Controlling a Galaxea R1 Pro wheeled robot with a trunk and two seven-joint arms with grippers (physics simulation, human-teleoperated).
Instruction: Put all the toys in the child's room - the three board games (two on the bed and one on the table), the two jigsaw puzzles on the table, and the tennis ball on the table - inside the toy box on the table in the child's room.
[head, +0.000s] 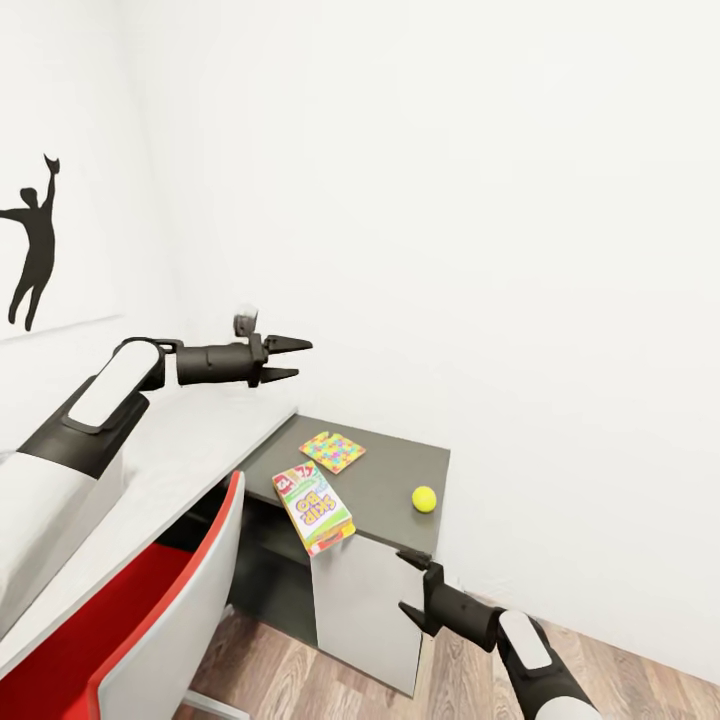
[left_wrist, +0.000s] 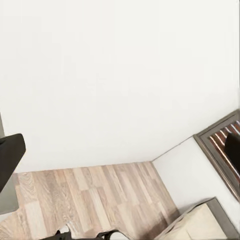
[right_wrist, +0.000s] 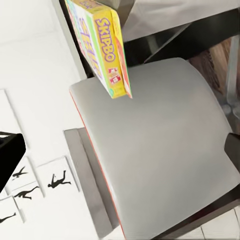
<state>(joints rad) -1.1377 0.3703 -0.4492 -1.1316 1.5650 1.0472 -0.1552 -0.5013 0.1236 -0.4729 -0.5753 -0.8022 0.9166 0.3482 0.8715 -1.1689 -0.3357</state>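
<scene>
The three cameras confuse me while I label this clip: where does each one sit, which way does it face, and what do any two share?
Head view: on the robot's head, looking down at the dark table with the board game; both arms and both pincers show.
Left wrist view: near the left pincer, facing the wood floor and wall.
Right wrist view: near the right pincer, facing the chair.
Shared: head and right wrist both show the board game and chair.

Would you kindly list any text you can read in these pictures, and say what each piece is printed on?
"SKIPBO": on the yellow side of the colourful cardboard board game box overhanging the dark grey table.
Small red label below it: too small to read.
Box lid print in the head view: too blurred to read.
</scene>
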